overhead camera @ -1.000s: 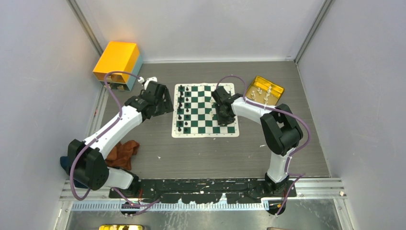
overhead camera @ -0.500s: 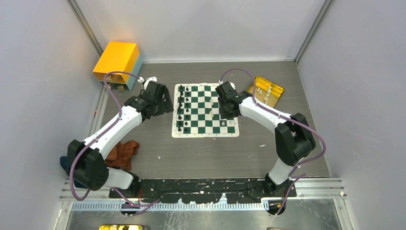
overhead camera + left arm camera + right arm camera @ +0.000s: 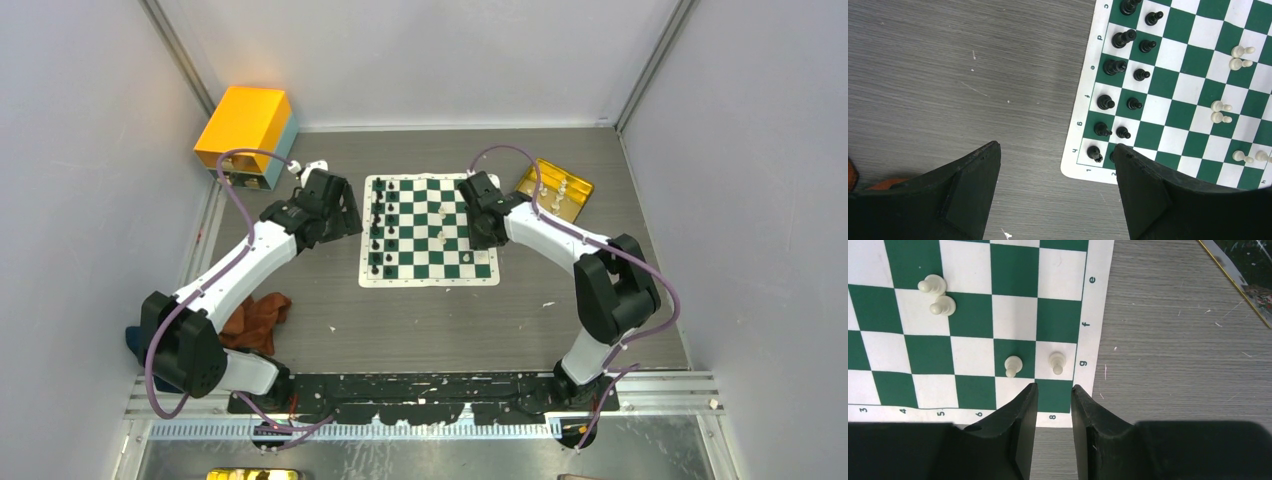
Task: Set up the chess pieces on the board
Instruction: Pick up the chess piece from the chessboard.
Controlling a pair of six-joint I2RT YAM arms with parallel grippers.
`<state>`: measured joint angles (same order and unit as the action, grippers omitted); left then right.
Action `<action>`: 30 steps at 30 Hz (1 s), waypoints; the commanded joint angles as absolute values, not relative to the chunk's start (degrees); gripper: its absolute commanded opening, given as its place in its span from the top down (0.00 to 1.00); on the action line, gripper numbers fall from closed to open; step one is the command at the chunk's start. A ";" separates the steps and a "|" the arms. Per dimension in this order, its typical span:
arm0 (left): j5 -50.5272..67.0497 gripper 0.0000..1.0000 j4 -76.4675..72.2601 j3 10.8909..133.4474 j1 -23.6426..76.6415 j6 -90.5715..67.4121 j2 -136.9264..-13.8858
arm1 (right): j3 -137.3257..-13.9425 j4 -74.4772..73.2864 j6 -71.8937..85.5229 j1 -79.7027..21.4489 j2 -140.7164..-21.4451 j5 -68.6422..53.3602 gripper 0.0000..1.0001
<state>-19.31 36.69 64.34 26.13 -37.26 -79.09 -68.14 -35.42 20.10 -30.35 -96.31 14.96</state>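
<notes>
The board [image 3: 428,281] lies flat mid-table. Black chess pieces [image 3: 377,225] stand in two columns along its left side, also seen in the left wrist view [image 3: 1105,102]. A few white pieces [image 3: 441,212] stand right of centre. In the right wrist view two white pawns [image 3: 1012,365] [image 3: 1057,361] stand just ahead of my right gripper [image 3: 1054,386], which is open by a narrow gap and holds nothing. It hovers over the board's right edge [image 3: 484,238]. My left gripper [image 3: 1057,147] [image 3: 350,210] is wide open and empty over bare table, left of the board.
A translucent yellow tray [image 3: 590,186] holding more white pieces sits right of the board. Its corner shows in the right wrist view [image 3: 1248,270]. An orange-yellow box [image 3: 245,125] stands at the back left. An orange cloth [image 3: 258,318] lies by the left arm.
My right gripper has pulled back from the board's lower right squares toward its right edge, uncovering white pieces there. The left arm has not moved.
</notes>
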 commanded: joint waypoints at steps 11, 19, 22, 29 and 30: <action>-19.51 0.17 35.68 65.84 26.02 -36.75 -78.63 | -66.84 -31.74 20.74 -28.27 -99.77 13.23 0.63; -19.45 0.17 35.53 65.92 26.01 -36.77 -79.36 | -66.37 -30.53 20.68 -27.60 -101.45 11.67 0.64; -19.42 0.17 35.44 66.00 25.97 -36.74 -79.78 | -66.40 -30.13 20.50 -27.35 -101.92 11.30 0.65; -19.59 0.17 35.38 66.12 26.02 -36.90 -80.37 | -66.62 -29.63 20.12 -26.61 -102.82 10.66 0.72; -19.60 0.17 35.33 66.17 26.02 -36.92 -80.48 | -66.70 -29.62 20.04 -26.53 -102.85 10.57 0.73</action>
<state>-19.31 36.69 64.36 26.13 -37.06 -80.25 -66.50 -31.27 20.21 -27.00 -102.80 11.22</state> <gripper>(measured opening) 0.836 0.287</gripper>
